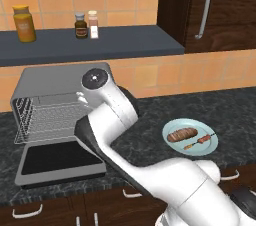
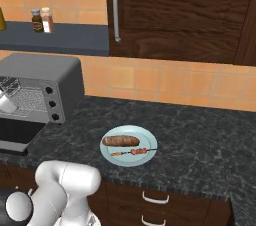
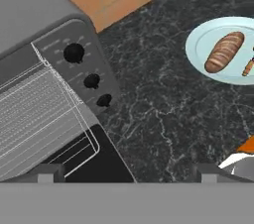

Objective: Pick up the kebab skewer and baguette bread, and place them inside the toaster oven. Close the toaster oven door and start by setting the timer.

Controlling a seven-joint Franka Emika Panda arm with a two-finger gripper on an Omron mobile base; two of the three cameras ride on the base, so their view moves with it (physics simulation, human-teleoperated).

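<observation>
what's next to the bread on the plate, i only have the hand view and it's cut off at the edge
Observer: The kebab skewer. It lies whole on the plate, beside the baguette bread, on the side nearer the counter's front edge.
Operator: is the oven door all the way down
Observer: Yes, the toaster oven door lies flat open in front of the toaster oven.
Operator: anything above the oven
Observer: A dark shelf on the wall, holding a yellow jar, a dark bottle and a pale bottle.
</observation>
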